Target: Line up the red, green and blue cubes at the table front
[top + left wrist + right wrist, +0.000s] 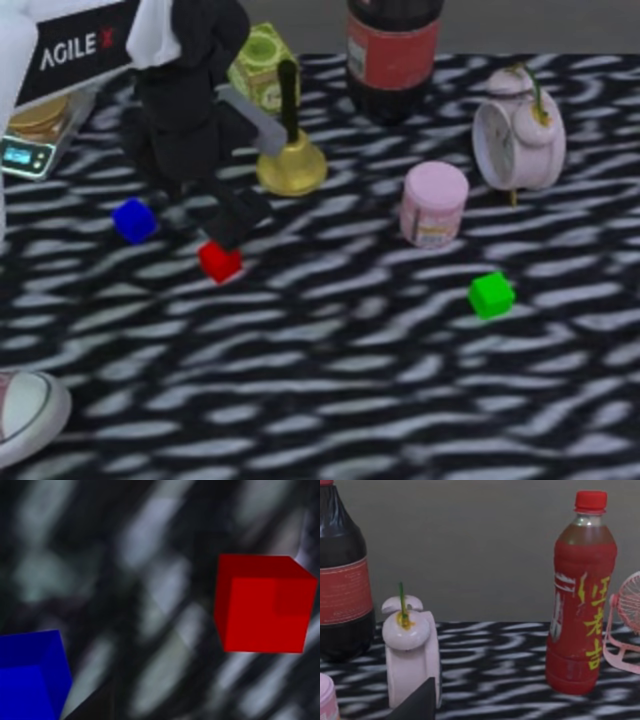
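Your left arm reached down over the left part of the zebra-striped bench [360, 380], its left tool [232, 240] low just above the red cube [219, 262]. You could not tell from any view whether that tool was released or clenched; the top view showed only its dark tip next to the cube, and the left wrist view showed only a dark fingertip at its bottom edge.

The red cube sat on the bench left of centre, with the blue cube [134, 220] near it, farther left and slightly farther back. They stood apart (the left wrist view showed striped bench between them). The green cube [491, 295] lay well apart from both, on the right half, just in front of the pink jar [434, 203].

Behind the arm stood a brass hand bell [291, 160] and a yellow-green patterned box [262, 62]. A dark cola bottle [392, 55] stood at the back, a pale pink alarm clock [518, 135] to its right. A small scale [35, 140] sat at the far left, and a sneaker toe [28, 412] showed at the front left corner.

Your right tool did not show in the top view; its wrist camera faced a red tea bottle [580, 595] and a pink fan [625, 625].
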Available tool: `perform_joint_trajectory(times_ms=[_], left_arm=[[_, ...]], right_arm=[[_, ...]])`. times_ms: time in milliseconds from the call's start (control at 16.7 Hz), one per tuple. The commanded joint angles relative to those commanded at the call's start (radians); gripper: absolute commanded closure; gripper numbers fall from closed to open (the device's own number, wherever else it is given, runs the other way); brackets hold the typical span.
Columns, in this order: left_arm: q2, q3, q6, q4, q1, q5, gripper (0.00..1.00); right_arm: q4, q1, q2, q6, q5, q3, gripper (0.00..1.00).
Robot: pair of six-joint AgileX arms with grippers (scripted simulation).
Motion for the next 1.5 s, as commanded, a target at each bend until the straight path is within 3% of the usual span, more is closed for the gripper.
perform_joint_trajectory(times_ms=[300, 720, 1020, 1500], left_arm=[[0.006, -0.015, 0.001, 0.018, 0.003, 0.0, 0.0], [0.114, -0.15, 0.002, 0.268, 0.001, 0.001, 0.0], [0.124, -0.16, 0.003, 0.285, 0.001, 0.001, 0.0], [0.124, -0.16, 0.003, 0.285, 0.001, 0.001, 0.6]], right_arm=[[0.0, 0.0, 0.0, 0.0, 0.0, 0.0, 0.0], [0.0, 0.0, 0.0, 0.0, 0.0, 0.0, 0.0], [0.0, 0.0, 0.0, 0.0, 0.0, 0.0, 0.0], [0.0, 0.0, 0.0, 0.0, 0.0, 0.0, 0.0]])
